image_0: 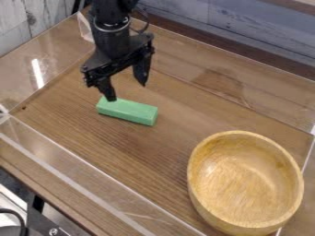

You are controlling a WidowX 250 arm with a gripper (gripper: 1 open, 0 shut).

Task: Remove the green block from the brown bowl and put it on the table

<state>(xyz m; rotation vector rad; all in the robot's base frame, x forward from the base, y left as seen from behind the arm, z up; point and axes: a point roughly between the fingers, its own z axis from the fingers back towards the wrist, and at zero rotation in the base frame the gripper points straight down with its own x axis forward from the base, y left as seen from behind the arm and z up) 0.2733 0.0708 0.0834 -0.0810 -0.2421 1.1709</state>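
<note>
The green block [128,111] lies flat on the table [197,115], left of centre, with nothing holding it. Just above and behind it my gripper [122,80] points down with its fingers spread apart and nothing between them. One dark fingertip [107,91] hangs close over the block's left end. The brown bowl [245,181] sits at the front right with nothing inside it.
Low clear acrylic walls [74,175] border the tabletop along the front and left sides. Behind the table runs a grey plank surface [246,23].
</note>
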